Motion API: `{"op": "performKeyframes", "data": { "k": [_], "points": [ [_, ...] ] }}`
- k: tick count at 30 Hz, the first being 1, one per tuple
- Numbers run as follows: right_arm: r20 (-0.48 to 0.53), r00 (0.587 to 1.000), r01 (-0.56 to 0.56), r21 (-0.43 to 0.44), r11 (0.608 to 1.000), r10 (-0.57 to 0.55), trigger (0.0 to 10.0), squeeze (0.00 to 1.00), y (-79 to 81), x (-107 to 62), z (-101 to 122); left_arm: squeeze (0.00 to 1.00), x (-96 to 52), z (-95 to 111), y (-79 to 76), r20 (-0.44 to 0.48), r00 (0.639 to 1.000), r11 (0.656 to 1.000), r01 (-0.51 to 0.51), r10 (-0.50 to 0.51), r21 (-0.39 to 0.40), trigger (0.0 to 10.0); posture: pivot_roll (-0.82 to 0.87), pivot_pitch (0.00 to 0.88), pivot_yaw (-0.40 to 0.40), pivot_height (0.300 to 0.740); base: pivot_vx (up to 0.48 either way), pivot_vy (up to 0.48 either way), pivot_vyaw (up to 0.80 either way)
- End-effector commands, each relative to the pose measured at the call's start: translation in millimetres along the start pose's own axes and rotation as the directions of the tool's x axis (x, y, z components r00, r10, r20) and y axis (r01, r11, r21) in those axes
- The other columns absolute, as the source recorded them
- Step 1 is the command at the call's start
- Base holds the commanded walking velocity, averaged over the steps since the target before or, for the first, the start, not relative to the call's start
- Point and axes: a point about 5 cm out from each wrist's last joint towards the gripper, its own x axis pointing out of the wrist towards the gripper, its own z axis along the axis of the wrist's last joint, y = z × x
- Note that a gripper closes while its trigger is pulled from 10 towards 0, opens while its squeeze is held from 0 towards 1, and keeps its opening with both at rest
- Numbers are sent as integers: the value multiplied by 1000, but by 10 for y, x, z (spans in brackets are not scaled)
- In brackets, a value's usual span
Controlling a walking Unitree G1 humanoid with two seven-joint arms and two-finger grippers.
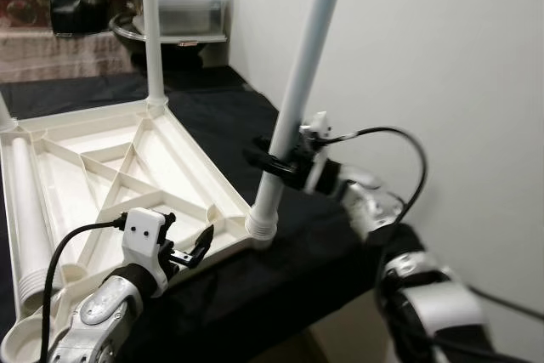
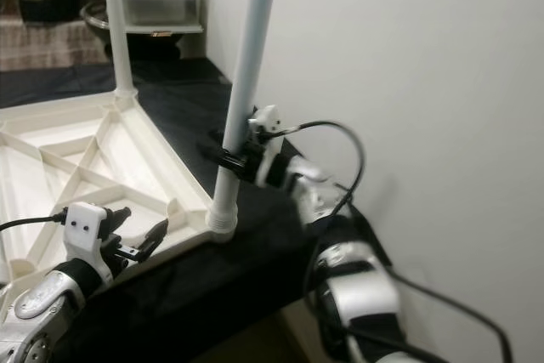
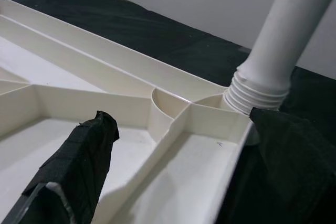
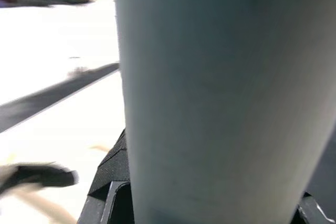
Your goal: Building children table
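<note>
The white plastic tabletop [image 1: 161, 155] lies upside down on a black cloth, ribs facing up. One white leg [image 1: 151, 31] stands in its far corner socket. A second leg [image 1: 299, 95] stands tilted in the near right corner socket [image 1: 262, 227], and my right gripper [image 1: 276, 163] is shut on it partway up; in the right wrist view this leg [image 4: 210, 98] sits between the fingers. A loose leg [image 1: 30, 218] lies along the tabletop's left side. My left gripper [image 1: 191, 252] is open at the tabletop's near rim, its fingers [image 3: 79, 166] either side of the rim beside the threaded leg base [image 3: 247, 95].
A white wall [image 1: 442, 57] rises close on the right. The black cloth [image 1: 229, 116] covers the work surface, whose front edge drops off just below the tabletop. A shelf with clear plastic boxes [image 1: 191, 10] and a dark bowl stands at the back.
</note>
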Motion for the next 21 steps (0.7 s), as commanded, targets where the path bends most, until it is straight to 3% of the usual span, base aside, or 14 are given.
{"op": "performKeyframes", "data": {
  "k": [1,2,3,5,8,9,15,18,20,21],
  "points": [
    [-204,942,271,2,963,-265,0,0,-70,-142,-437,0,-4,5,-35,1,1000,1000,7,-7,-6,10000,69,0,-153,740,0,0,0],
    [-267,865,437,-17,899,-425,0,0,-68,-166,-568,0,-1,7,-27,0,1000,1000,5,-5,-6,10000,67,0,-152,740,0,0,0],
    [-267,865,437,-17,899,-425,0,0,-68,-166,-568,0,-1,7,-27,0,1000,1000,5,-5,-6,10000,67,0,-152,740,0,0,0],
    [-316,783,555,-34,831,-536,0,0,-34,-185,-689,0,7,12,-15,1,1000,1000,2,-2,-5,10000,72,0,-157,740,0,0,0],
    [-316,783,555,-34,831,-536,0,0,-34,-185,-689,0,7,12,-15,1,1000,1000,2,-2,-5,10000,72,0,-157,740,0,0,0],
    [-310,764,585,-41,810,-566,0,0,-26,-183,-701,0,10,17,-10,3,1000,1000,-1,1,-5,10000,72,0,-157,740,0,0,0],
    [-332,737,606,-59,793,-589,0,0,28,-140,-764,0,-6,11,1,2,1000,1000,-10,10,-6,10000,77,0,-163,740,0,0,0],
    [-329,675,681,-69,729,-661,0,0,33,-148,-766,0,-19,9,11,0,1000,1000,-19,19,-8,10000,78,0,-160,740,0,0,0],
    [-329,675,681,-69,729,-661,0,0,33,-148,-766,0,-19,9,11,0,1000,1000,-19,19,-8,10000,78,0,-160,740,0,0,0],
    [-324,653,703,-75,707,-685,0,0,47,-154,-752,0,-21,10,15,1,1000,1000,-21,21,-7,10000,78,0,-160,740,0,0,0]
  ]
}}
